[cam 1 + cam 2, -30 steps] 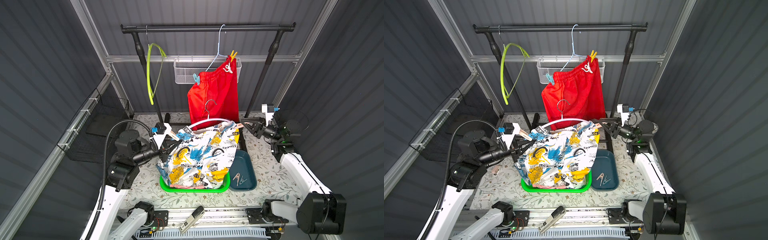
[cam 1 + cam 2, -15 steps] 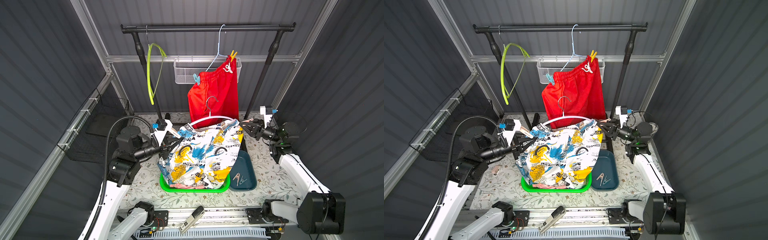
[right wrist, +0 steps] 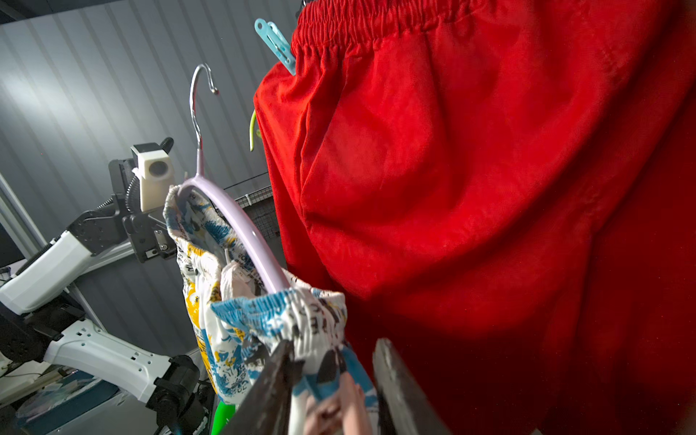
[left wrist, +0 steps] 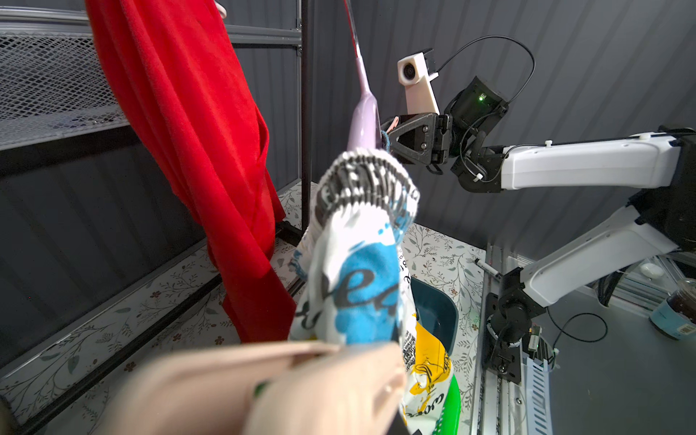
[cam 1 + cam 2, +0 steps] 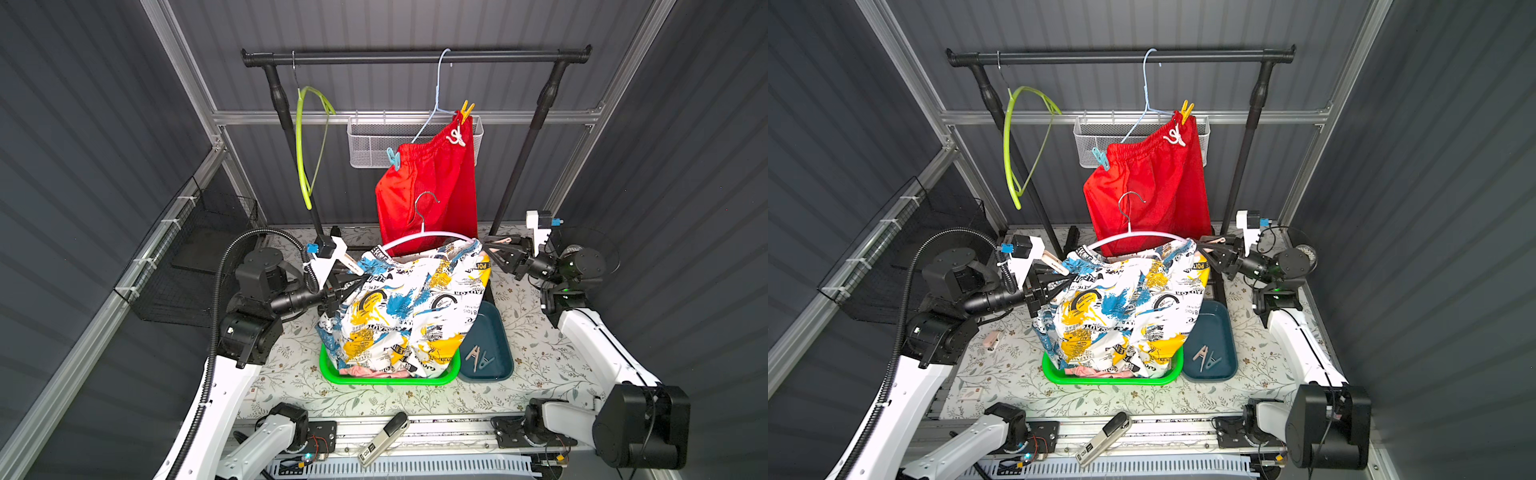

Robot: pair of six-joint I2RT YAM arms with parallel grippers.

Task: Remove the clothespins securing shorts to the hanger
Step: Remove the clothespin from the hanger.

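Note:
The white printed shorts [image 5: 407, 307] hang from a lilac hanger [image 5: 428, 239] held low between my two arms, with their hem in the green basket. My left gripper [image 5: 351, 286] is shut on a beige clothespin [image 4: 263, 384] at one end of the waistband. At the other end, my right gripper [image 3: 335, 344] stands open around a pink-beige clothespin [image 3: 350, 399]; one finger touches the fabric. Behind them, red shorts [image 5: 432, 187] hang on a light blue hanger, pinned by a yellow clothespin [image 5: 466, 111] and a blue clothespin [image 5: 392, 158].
Pink shorts [image 5: 365, 371] lie in the green basket [image 5: 390, 380]. A teal tray [image 5: 494, 332] beside it holds two clothespins [image 5: 476, 357]. An empty green hanger [image 5: 303, 145] hangs on the black rail [image 5: 415, 56]. A wire basket [image 5: 365, 141] is on the back wall and a mesh bin [image 5: 187, 266] stands left.
The lilac hanger with the printed shorts has risen slightly. My left arm has shifted up and inward with it. My right gripper has edged onto the waistband end.

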